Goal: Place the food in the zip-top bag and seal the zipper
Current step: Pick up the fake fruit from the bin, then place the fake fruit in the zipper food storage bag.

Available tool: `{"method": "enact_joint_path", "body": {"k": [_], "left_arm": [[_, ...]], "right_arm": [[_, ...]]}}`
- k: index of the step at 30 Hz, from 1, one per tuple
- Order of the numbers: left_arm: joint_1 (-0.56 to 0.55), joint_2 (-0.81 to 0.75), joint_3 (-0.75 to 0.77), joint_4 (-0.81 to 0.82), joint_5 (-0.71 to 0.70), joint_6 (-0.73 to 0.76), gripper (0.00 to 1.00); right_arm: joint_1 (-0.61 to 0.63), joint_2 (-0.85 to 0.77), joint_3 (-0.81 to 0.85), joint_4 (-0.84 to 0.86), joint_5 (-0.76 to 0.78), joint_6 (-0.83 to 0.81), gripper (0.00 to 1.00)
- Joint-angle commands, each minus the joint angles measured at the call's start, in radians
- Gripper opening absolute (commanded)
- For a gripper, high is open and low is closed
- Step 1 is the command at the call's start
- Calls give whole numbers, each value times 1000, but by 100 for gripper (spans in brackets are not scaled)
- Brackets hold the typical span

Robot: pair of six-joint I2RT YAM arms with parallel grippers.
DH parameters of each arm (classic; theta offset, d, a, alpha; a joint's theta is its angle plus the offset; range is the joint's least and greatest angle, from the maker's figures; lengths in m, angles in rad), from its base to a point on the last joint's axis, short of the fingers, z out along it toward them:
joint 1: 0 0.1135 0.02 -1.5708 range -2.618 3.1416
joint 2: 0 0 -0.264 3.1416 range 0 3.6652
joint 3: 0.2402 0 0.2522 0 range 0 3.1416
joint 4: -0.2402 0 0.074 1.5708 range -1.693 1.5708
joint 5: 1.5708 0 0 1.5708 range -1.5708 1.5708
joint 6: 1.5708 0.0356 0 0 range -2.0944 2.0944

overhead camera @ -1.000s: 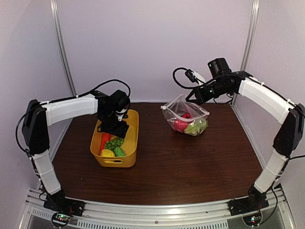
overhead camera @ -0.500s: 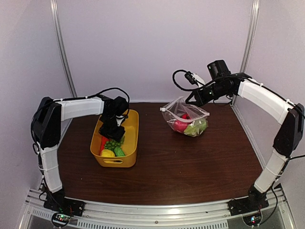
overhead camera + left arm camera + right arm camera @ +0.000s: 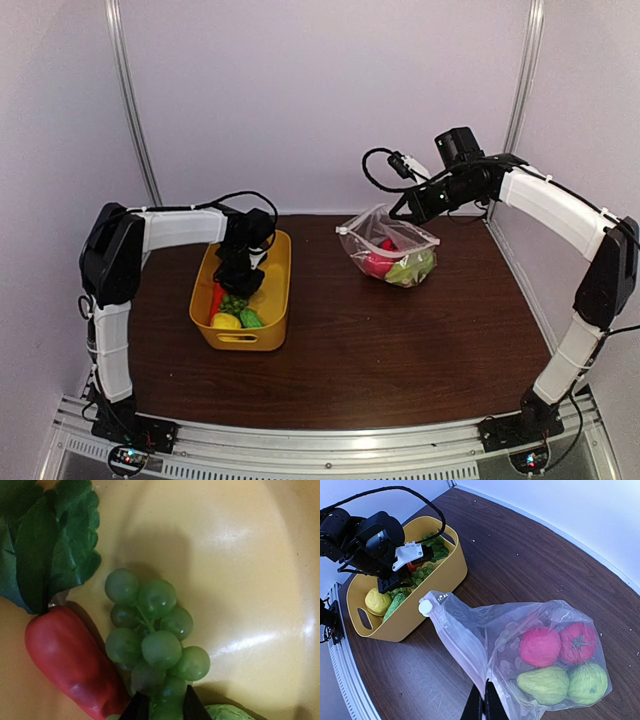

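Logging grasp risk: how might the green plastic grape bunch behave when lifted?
Glossy rounded beads suggest the green plastic grape bunch may slip from the left end effector. Its lumpy cluster probably won't roll. Small, so likely light.

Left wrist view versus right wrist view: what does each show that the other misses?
Only the left wrist: the left gripper with fingertips apart around the lowest grapes. Only the right wrist: the right gripper shut on the zip-top bag, four fruits inside, its white slider, and a lemon. Both: the grapes in the yellow basket.
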Motion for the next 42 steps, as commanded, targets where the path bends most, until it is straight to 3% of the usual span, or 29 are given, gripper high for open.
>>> {"method": "enact_joint_path", "body": {"k": [1, 9, 19, 22, 29, 36, 42], "left_arm": [[6, 0, 28, -12, -6, 7, 17], [5, -116, 135, -78, 46, 3, 0], [0, -277, 350, -90, 213, -5, 0], [-11, -330, 351, 21, 319, -37, 0], [-70, -428, 174, 500, 662, -179, 0], [-174, -332, 128, 722, 780, -293, 0], [-240, -224, 167, 803, 820, -356, 0]], "right_arm": [[0, -37, -19, 12, 2, 6, 0], [1, -47, -17, 11, 11, 5, 0], [1, -50, -11, 10, 16, 6, 0], [1, -52, -11, 20, 27, 16, 0], [1, -51, 10, 31, 57, 46, 0], [1, -41, 35, 69, 106, 101, 0], [0, -22, 67, 79, 96, 152, 0]]}}
